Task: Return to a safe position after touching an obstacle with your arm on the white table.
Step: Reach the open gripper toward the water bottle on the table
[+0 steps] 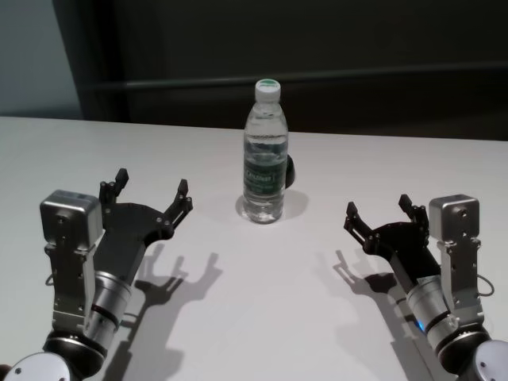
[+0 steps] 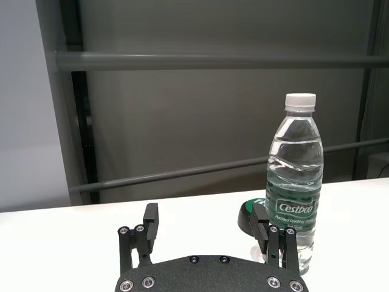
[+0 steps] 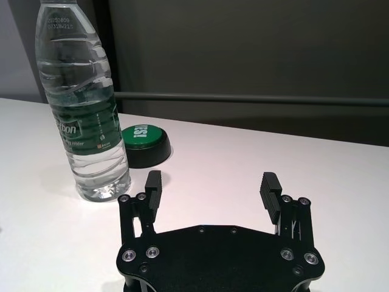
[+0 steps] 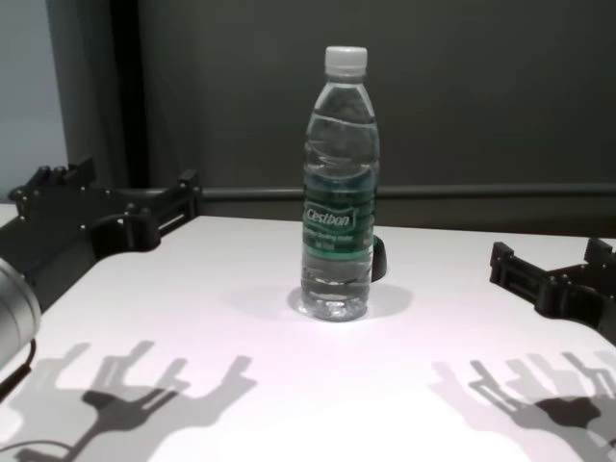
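The obstacle, a clear water bottle with a white cap and green label, stands upright mid-table on the white table. It also shows in the left wrist view, the right wrist view and the chest view. My left gripper is open and empty, to the left of the bottle and apart from it; it also shows in its own wrist view and in the chest view. My right gripper is open and empty, to the right of the bottle; it also shows in its own wrist view and in the chest view.
A small dark round object with a green top sits on the table just behind the bottle. It also shows in the left wrist view. A dark wall with a horizontal rail lies beyond the table's far edge.
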